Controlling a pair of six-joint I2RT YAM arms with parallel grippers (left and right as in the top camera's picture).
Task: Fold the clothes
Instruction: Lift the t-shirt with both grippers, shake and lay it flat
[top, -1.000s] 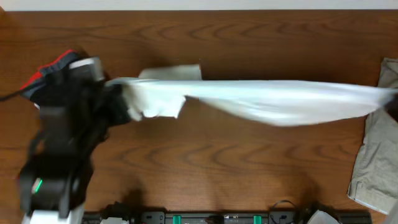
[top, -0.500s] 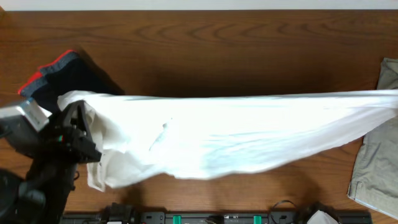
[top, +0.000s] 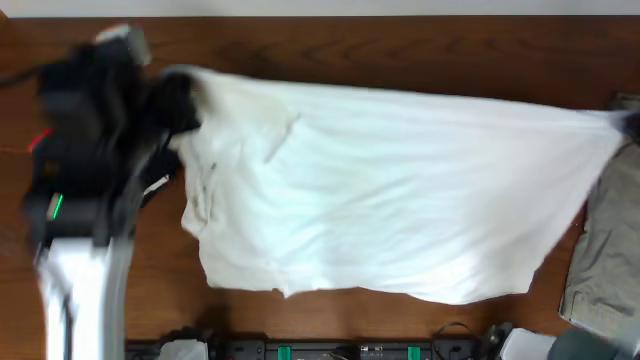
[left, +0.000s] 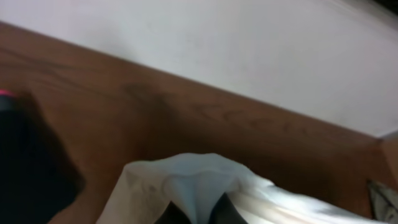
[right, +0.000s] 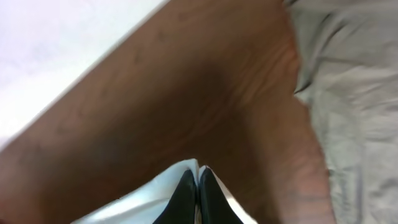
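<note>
- The white T-shirt (top: 400, 190) is stretching wide across the wooden counter (top: 400, 50), reaching from the left arm almost to the right edge of the overhead view.
- The left hand (top: 178, 100) is pinching a bunched corner of the shirt at the far left, closed tight on the cloth.
- The right hand (right: 198, 190) is clamping the opposite edge, its dark fingers pressed together with a thin fold of white fabric between them.
- Whether the lower part of the shirt is lying on the counter or hanging clear of it is not showing plainly.
- A grey garment (top: 605, 250) is lying just beside the shirt's right end, apparently waiting its turn.
- As a judgement, the work is sitting at the spreading stage: the shirt is opening out flat, no crease is showing yet, and every fold is remaining to be made.
</note>
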